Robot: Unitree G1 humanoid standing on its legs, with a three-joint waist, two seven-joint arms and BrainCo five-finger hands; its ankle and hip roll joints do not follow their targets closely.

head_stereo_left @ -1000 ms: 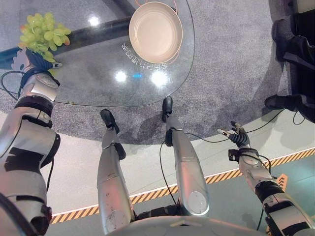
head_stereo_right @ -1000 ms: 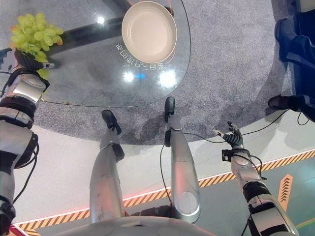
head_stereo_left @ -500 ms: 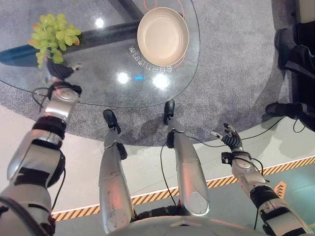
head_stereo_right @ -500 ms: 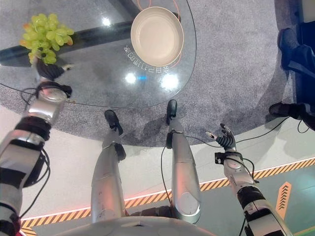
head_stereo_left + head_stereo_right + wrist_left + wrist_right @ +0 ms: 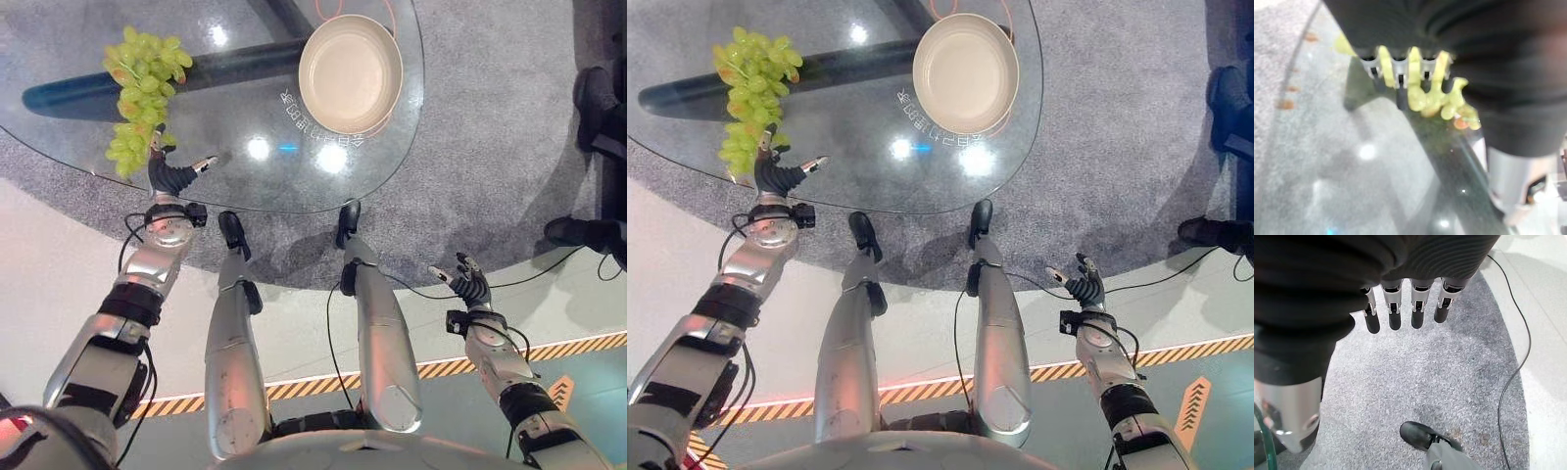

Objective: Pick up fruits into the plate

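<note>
A bunch of green grapes lies on the left of the round glass table, and its lower cluster trails toward the near edge. My left hand is at that lower end, fingers straight against the grapes and thumb spread to the side. In the left wrist view the grapes sit just past the fingers. An empty cream plate stands at the table's far right. My right hand hangs open low on the right, over the floor and holding nothing.
A dark beam runs under the glass between the grapes and the plate. A person's black shoes stand on the grey carpet at the right. Yellow-black striped tape crosses the floor near my right arm.
The whole picture has shifted, so the camera moved. My left hand has drawn back toward the table's near edge, and the bunch now stretches longer toward it. The right hand stays low and open.
</note>
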